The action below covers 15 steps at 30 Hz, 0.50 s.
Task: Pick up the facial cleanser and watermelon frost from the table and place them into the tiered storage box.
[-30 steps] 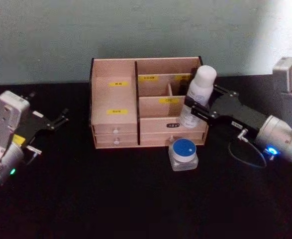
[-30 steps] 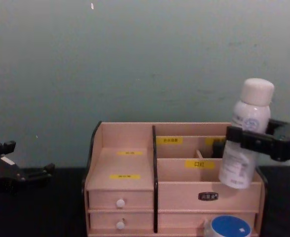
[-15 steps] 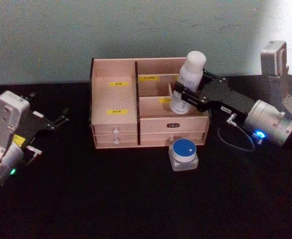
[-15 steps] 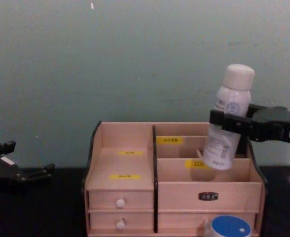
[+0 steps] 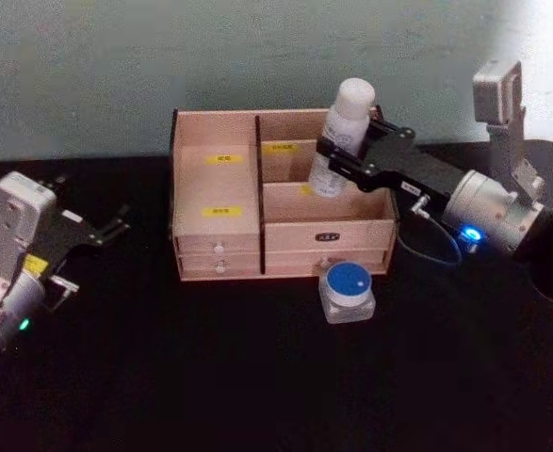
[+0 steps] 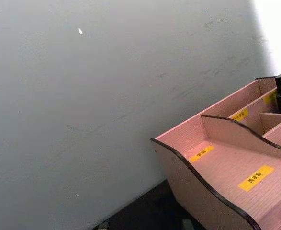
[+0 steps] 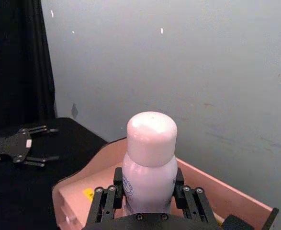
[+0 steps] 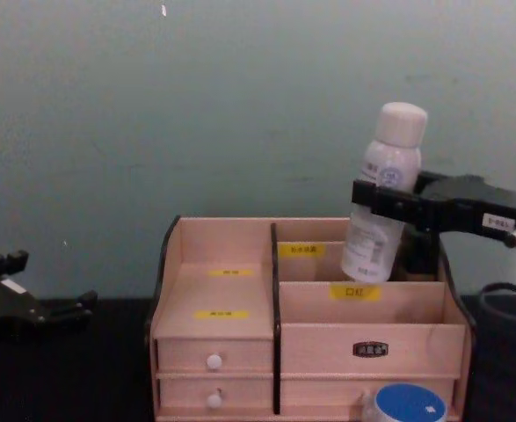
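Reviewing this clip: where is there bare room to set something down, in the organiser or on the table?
Bare: the left stepped tiers of the storage box, and the black table between the left hand and the blue-lidded jar. Crowded: the box's right rear compartments, where the right hand holds the white bottle.

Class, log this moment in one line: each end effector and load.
right end effector: shut on white bottle, tilted over tiered storage box | left end effector: open, parked | blue-lidded jar: on table

yellow label [image 8: 347,291] reading 口红, tiered storage box [image 8: 227,239], others illegible
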### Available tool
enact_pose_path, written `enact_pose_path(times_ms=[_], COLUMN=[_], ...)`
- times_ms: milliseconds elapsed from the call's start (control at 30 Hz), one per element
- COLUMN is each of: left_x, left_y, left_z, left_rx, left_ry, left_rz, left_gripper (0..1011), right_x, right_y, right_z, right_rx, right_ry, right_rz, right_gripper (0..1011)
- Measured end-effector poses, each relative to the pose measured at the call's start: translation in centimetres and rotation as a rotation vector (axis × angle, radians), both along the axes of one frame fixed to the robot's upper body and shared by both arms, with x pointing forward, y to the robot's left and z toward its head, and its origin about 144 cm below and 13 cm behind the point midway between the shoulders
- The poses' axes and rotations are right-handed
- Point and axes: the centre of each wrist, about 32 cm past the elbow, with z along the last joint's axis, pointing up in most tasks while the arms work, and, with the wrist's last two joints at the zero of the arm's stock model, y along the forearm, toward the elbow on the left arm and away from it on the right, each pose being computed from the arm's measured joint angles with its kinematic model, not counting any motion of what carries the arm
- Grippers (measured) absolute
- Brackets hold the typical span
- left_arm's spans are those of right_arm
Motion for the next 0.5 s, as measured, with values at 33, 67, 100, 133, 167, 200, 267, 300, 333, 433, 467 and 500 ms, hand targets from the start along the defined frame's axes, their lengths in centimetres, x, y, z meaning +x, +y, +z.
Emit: enact_pose_path(times_ms=[33, 67, 100, 133, 167, 200, 267, 300, 333, 433, 467, 500], left_x=[0.0, 0.0, 0.0, 0.0, 0.0, 0.0, 0.0, 0.0, 0.0, 0.0, 0.0, 0.0], left_y=[0.0, 0.0, 0.0, 0.0, 0.0, 0.0, 0.0, 0.0, 0.0, 0.0, 0.0, 0.0], left_z=[0.0, 0.0, 0.0, 0.0, 0.0, 0.0, 0.0, 0.0, 0.0, 0.0, 0.0, 0.0], left_rx=[0.000, 0.000, 0.000, 0.000, 0.000, 0.000, 0.000, 0.000, 0.000, 0.000, 0.000, 0.000], left_ry=[0.000, 0.000, 0.000, 0.000, 0.000, 0.000, 0.000, 0.000, 0.000, 0.000, 0.000, 0.000], left_rz=[0.000, 0.000, 0.000, 0.000, 0.000, 0.000, 0.000, 0.000, 0.000, 0.000, 0.000, 0.000], left_gripper=[1001, 1001, 1001, 1001, 1001, 1001, 1001, 1001, 1001, 1001, 1001, 1001], right_x=[0.1, 0.4, 0.4, 0.6, 0.8, 1.1, 1.6, 1.8, 1.9, 2.5, 2.7, 2.8], right_y=[0.1, 0.2, 0.2, 0.2, 0.3, 0.4, 0.5, 0.5, 0.5, 0.6, 0.7, 0.7], right_z=[0.0, 0.0, 0.0, 0.0, 0.0, 0.0, 0.0, 0.0, 0.0, 0.0, 0.0, 0.0], right_rx=[0.000, 0.000, 0.000, -0.001, -0.002, -0.003, -0.006, -0.006, -0.007, -0.008, -0.008, -0.009], right_ry=[-0.001, -0.002, -0.002, -0.001, -0.001, -0.002, -0.003, -0.004, -0.003, -0.002, -0.003, -0.002], right_rz=[-0.001, -0.002, -0.002, -0.003, -0.004, -0.006, -0.007, -0.007, -0.008, -0.010, -0.011, -0.011], right_gripper=[589, 589, 589, 589, 589, 589, 589, 589, 589, 590, 589, 589])
